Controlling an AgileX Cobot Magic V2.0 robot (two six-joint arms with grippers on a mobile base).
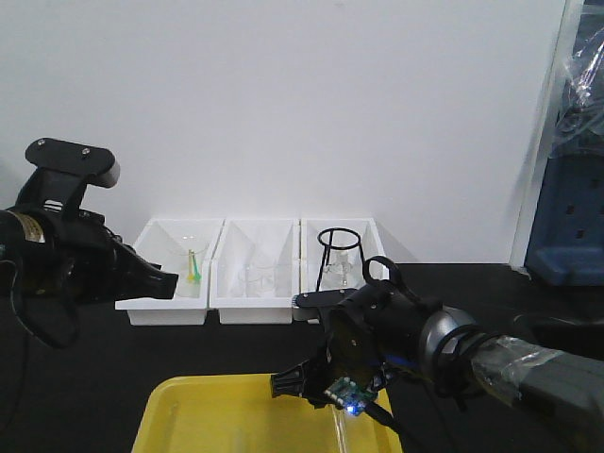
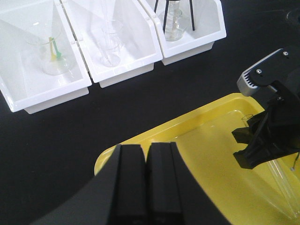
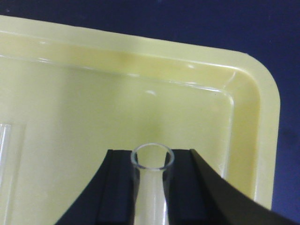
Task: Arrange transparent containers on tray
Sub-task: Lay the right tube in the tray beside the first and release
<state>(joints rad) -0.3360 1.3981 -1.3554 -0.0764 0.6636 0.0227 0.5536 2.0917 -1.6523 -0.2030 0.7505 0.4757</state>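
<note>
A black table (image 2: pixel 56 140) carries everything. Three white bins (image 2: pixel 123 47) sit side by side on it. A yellow tray (image 2: pixel 197 154) lies directly under the right gripper (image 1: pixel 321 387).

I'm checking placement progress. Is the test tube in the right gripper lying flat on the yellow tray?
Cannot tell. The right gripper is shut on the test tube over the yellow tray; whether the tube touches the tray isn't visible.
</note>
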